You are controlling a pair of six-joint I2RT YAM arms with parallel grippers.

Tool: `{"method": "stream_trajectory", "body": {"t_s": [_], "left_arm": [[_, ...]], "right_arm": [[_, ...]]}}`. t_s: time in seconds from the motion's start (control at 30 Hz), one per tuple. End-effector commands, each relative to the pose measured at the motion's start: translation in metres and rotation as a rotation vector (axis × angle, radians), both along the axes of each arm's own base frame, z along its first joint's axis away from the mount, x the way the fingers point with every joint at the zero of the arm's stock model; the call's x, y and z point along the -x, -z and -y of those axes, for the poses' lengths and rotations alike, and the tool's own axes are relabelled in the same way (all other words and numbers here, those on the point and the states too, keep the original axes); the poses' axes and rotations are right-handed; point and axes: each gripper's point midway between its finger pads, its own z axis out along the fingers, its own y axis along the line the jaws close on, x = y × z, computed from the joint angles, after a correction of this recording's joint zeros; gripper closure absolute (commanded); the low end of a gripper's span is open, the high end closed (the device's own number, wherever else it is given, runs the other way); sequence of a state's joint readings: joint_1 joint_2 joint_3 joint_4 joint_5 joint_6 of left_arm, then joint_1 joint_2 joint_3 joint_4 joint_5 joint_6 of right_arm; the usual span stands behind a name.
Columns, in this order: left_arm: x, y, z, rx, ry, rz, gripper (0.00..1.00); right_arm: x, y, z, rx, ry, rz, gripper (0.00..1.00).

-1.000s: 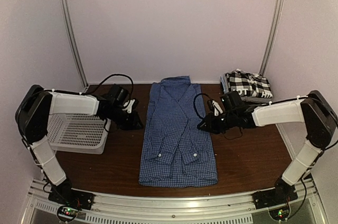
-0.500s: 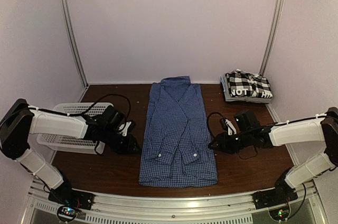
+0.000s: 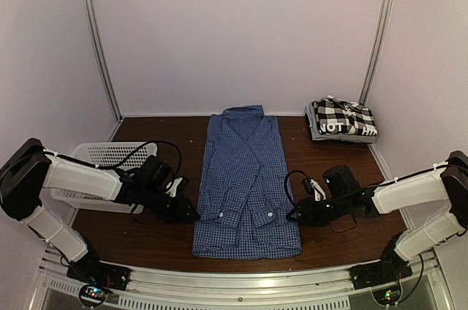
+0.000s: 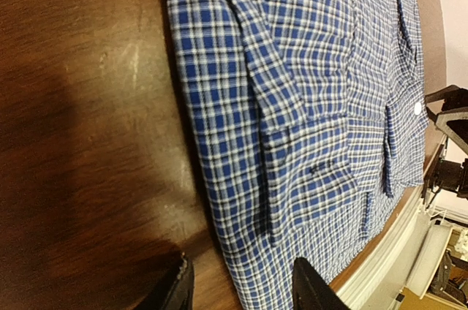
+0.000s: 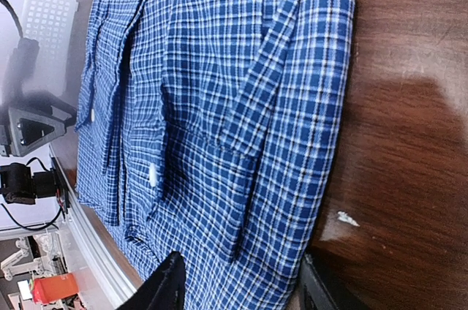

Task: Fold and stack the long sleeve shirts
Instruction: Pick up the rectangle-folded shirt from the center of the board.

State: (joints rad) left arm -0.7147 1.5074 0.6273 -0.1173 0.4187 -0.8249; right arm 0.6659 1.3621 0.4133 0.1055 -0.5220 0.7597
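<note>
At desk centre, noted: blue checked shirt (image 3: 247, 182) laid flat, sleeves folded in over the front, collar toward the far edge, hem toward the near edge; long axis far-to-near. At far right corner, noted: black-and-white checked shirt (image 3: 341, 120), folded, well apart from both arms. At left edge: white mesh basket (image 3: 102, 160) (not one of the garments).

Left gripper (image 3: 187, 213) found low over the desk (image 3: 351, 208), just beside the blue checked shirt's left border near the hem, pointing rightward at it. Jaws parted to a moderate gap, holding nothing. Cloth border seen just ahead of the fingertips (image 4: 311, 292) in the wrist view.

Right gripper (image 3: 294, 215) found mirrored at the right border, level with its partner, pointing leftward. Jaws likewise parted and empty, border ahead of its fingertips (image 5: 167, 292).

Judged: pinch at the hem end in preparation, each arm nearest its own bottom corner. Hinges on symmetry: grips taken across the short axis, then carried along the long axis toward the collar. Cannot confirm contact with the cloth from these views.
</note>
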Motion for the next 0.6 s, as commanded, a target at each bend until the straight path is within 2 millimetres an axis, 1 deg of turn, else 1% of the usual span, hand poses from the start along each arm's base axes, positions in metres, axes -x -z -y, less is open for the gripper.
{"method": "stream_trajectory", "body": {"t_s": [0.0, 0.13, 0.33, 0.4, 0.5, 0.57], "left_arm": [[0.0, -0.002, 0.015, 0.063, 0.021, -0.005, 0.53], [0.001, 0.004, 0.018, 0.053, 0.029, -0.026, 0.55], [-0.002, 0.005, 0.026, 0.062, 0.043, -0.041, 0.61], [-0.002, 0.004, 0.029, 0.066, 0.047, -0.043, 0.63], [-0.002, 0.003, 0.032, 0.076, 0.051, -0.051, 0.7], [-0.002, 0.002, 0.034, 0.086, 0.054, -0.054, 0.73]], "right_arm": [[0.011, 0.011, 0.001, 0.003, 0.0, -0.04, 0.46], [0.011, 0.011, -0.002, -0.016, -0.004, -0.042, 0.48], [0.011, 0.01, -0.011, -0.052, -0.019, -0.055, 0.54], [0.01, 0.01, -0.012, -0.055, -0.02, -0.058, 0.56], [0.009, 0.009, -0.014, -0.059, -0.021, -0.059, 0.6], [0.008, 0.007, -0.016, -0.067, -0.018, -0.059, 0.62]]}}
